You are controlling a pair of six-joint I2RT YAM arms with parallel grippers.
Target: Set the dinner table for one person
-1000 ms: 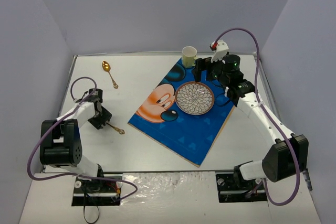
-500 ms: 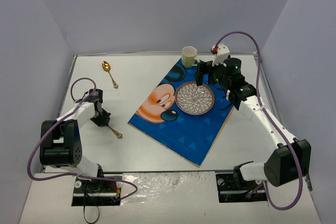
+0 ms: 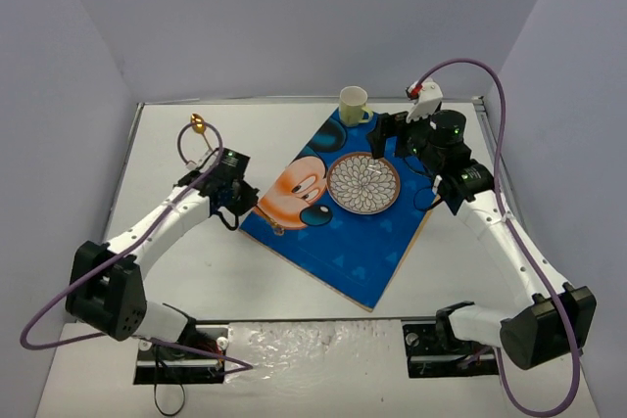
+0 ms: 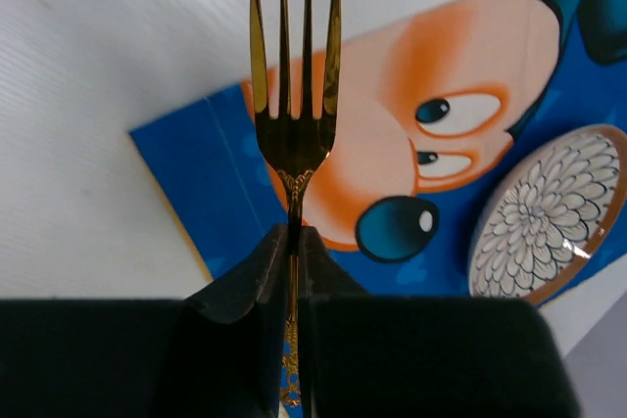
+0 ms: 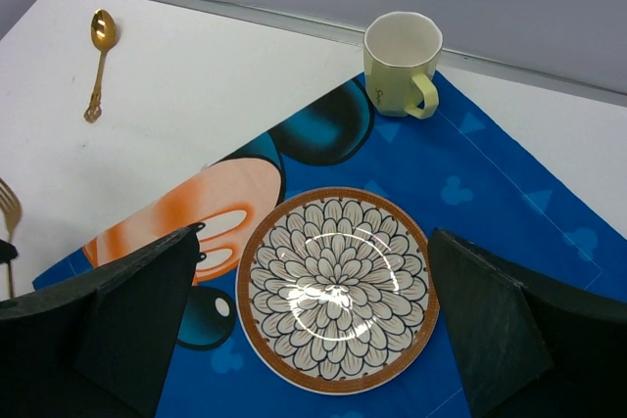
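Observation:
The white dinner table (image 3: 196, 261) holds a blue cartoon-mouse placemat (image 3: 343, 242). On the mat are a flower-patterned plate (image 3: 363, 183) and a pale yellow cup (image 3: 353, 105). My left gripper (image 3: 250, 205) is shut on the handle of a gold fork (image 4: 294, 134) and holds it above the mat's left edge, tines pointing forward. A gold spoon (image 3: 199, 124) lies at the table's far left. My right gripper (image 3: 390, 139) hangs open and empty above the plate's far right. In the right wrist view the plate (image 5: 336, 286) lies between its fingers (image 5: 137, 310).
Grey walls enclose the table on three sides, with a thin metal rim (image 3: 294, 100) along the far edge. The left arm's purple cable (image 3: 186, 144) loops over the spoon. The cup (image 5: 402, 64) stands at the mat's far corner, handle to the right.
My left gripper lifted the fork from the table's left side and carried it right to the placemat's left edge. My right gripper drew back a little to the right, away from the cup.

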